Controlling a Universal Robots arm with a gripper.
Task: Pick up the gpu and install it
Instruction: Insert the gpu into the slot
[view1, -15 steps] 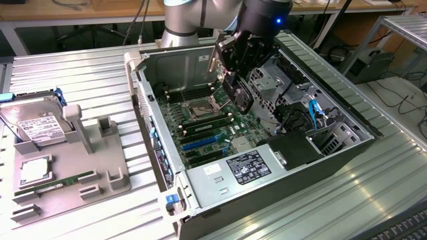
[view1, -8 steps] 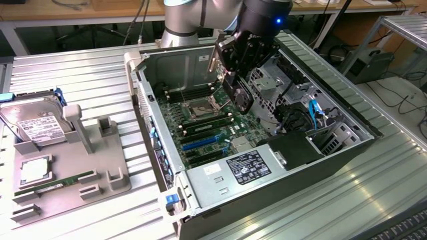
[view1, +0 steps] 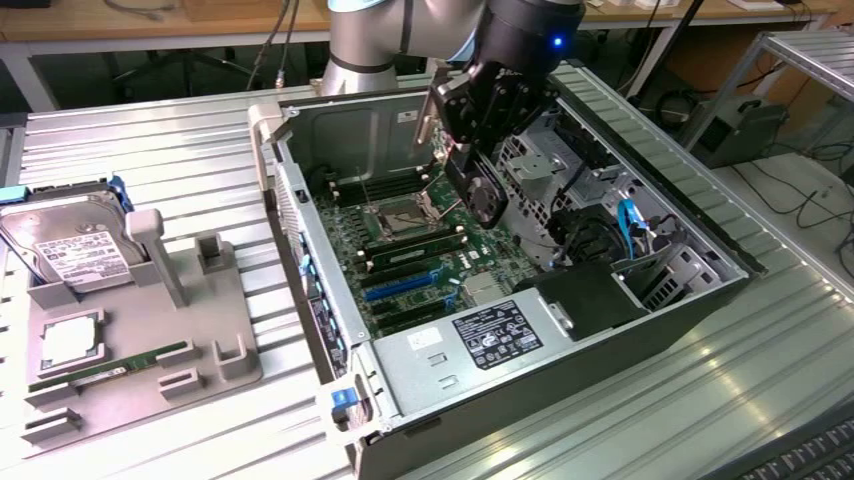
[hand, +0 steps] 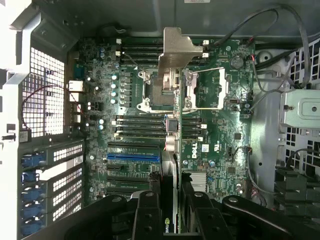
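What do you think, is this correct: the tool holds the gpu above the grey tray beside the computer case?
No. The tool holds the gpu above the motherboard inside the open computer case, not above the grey tray, as the exterior view shows.

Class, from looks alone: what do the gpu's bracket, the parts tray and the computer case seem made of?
The gpu bracket: bare silvery metal, dull sheen; the parts tray: matte grey plastic, probably, no glint; the computer case: grey sheet metal, thin folded edges.
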